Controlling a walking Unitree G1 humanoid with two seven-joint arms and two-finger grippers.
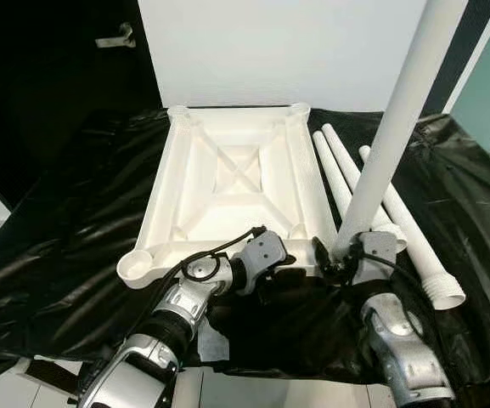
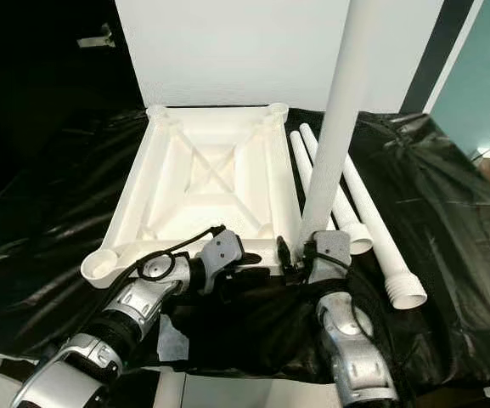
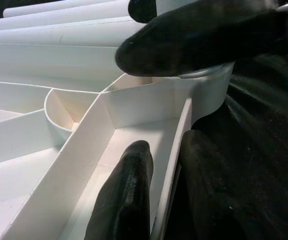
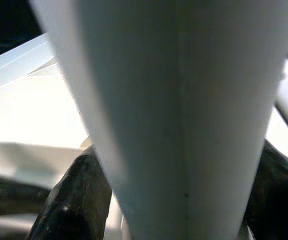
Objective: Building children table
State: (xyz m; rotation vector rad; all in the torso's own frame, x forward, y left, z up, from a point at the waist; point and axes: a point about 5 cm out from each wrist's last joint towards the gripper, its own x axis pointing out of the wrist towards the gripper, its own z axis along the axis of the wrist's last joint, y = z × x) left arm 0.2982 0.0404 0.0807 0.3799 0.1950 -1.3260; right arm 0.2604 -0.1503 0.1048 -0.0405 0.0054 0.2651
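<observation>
I have the white tabletop (image 1: pixel 228 183) lying upside down on the black sheet (image 1: pixel 66 229), ribbed underside up, so that its corner sockets face upward and can take legs from above. I count four sockets: two at the far corners, one at the near left (image 1: pixel 136 265), and one at the near right, where the work is.

My right gripper (image 1: pixel 340 257) is clenched around the foot of one white leg (image 1: pixel 395 127), a black finger on each side of it in the right wrist view. The leg stands nearly upright, leaning slightly to the right, its lower end at the near-right socket. I judge it is held this way so it can be seated there; whether it is fully home I cannot tell, since the gripper hides the joint.

My left gripper (image 1: pixel 266 274) sits at the near edge of the tabletop, just left of that socket. In the left wrist view one finger (image 3: pixel 126 195) lies inside the thin rim wall and the other outside, so it is pinching the rim, I judge to steady the piece against the push of the leg.

Legs counted: four. One in hand, three spare legs (image 1: pixel 397 217) lying side by side on the sheet to the right of the tabletop, flared ends toward me.
</observation>
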